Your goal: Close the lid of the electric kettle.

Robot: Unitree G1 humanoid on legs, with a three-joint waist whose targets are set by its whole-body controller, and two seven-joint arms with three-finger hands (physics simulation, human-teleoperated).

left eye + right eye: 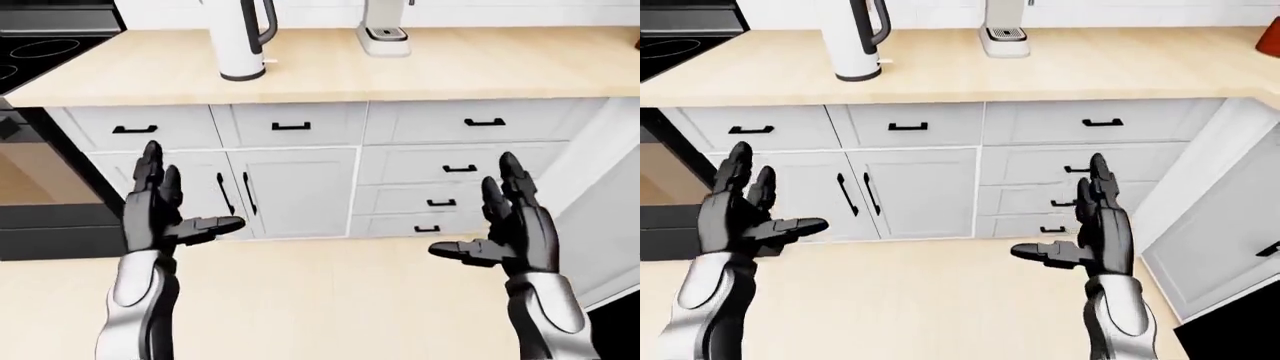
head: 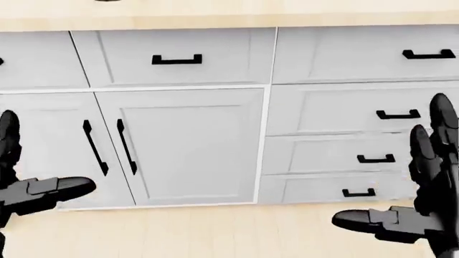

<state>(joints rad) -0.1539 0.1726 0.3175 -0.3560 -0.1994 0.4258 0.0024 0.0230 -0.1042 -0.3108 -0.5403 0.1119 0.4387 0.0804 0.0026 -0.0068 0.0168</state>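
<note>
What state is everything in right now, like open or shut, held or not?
Electric kettle: upright on the counter, untouched; its top is cut off, so the lid cannot be judged.
Left hand: open, empty, raised.
Right hand: open, empty, raised.
Cabinet doors: shut.
Drawers: shut.
Coffee machine: standing on the counter, mostly out of frame.

Kettle (image 1: pixel 240 37) on counter (image 1: pixel 400 71); coffee machine (image 1: pixel 384 34) well apart; bare countertop between.
</note>
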